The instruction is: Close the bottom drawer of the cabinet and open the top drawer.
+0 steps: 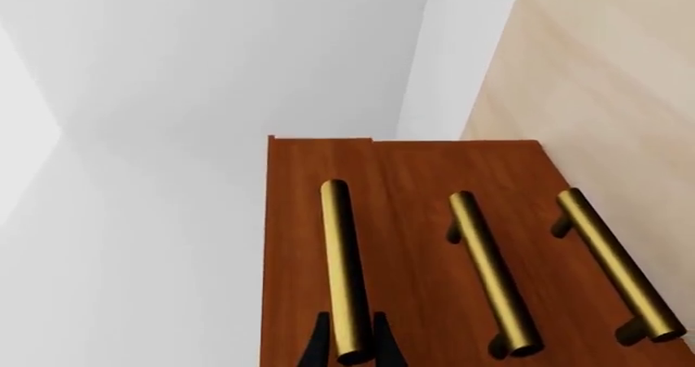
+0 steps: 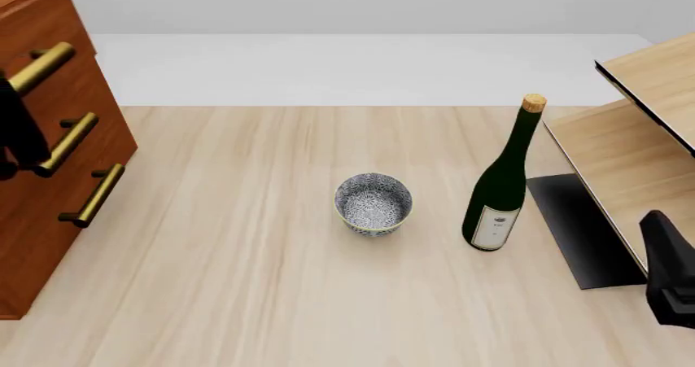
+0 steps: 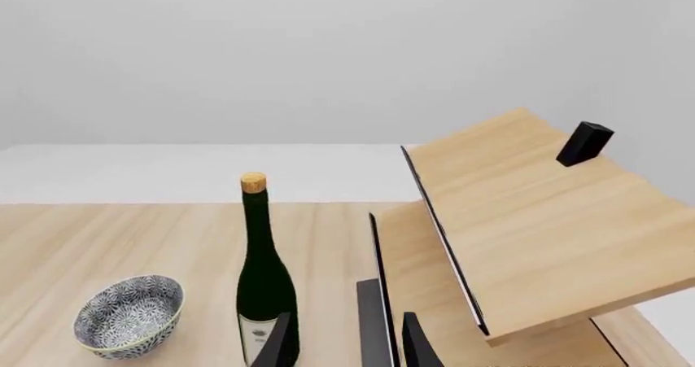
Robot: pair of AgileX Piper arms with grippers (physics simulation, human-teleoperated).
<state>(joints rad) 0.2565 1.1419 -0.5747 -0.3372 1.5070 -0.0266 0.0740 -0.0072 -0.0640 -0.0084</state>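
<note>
Brass on red-brown wood from the left wrist: three bar handles across the cabinet (image 1: 413, 220) front, with the left gripper (image 1: 350, 347) straddling the top handle (image 1: 342, 261), one dark finger close on either side. Cannot tell whether clamped on the bar or merely hugging it. No seam or gap to be made out around the top drawer (image 1: 295, 245) or the bottom drawer (image 1: 543, 188); both apparently flush, so probably done with the closing and now at the grasp for the opening. Next, by this reading: confirm a firm pinch on the bar, then pull straight out from the cabinet face, without twisting. From the front: cabinet (image 2: 44, 220) at the table (image 2: 239, 261) left edge, left gripper (image 2: 19, 131) dark against its upper handles but jaws hidden; bowl (image 2: 373, 203) near the table's middle, bottle (image 2: 500, 196) upright beside it, shelf (image 2: 652, 82) at the right edge, right gripper (image 2: 671, 273) low by the near right corner. From the right wrist: right gripper (image 3: 350, 347) spread and empty, facing bottle and shelf, well apart from the cabinet. Finger placement on the handle given only by the left wrist; overall layout only by the front.
</note>
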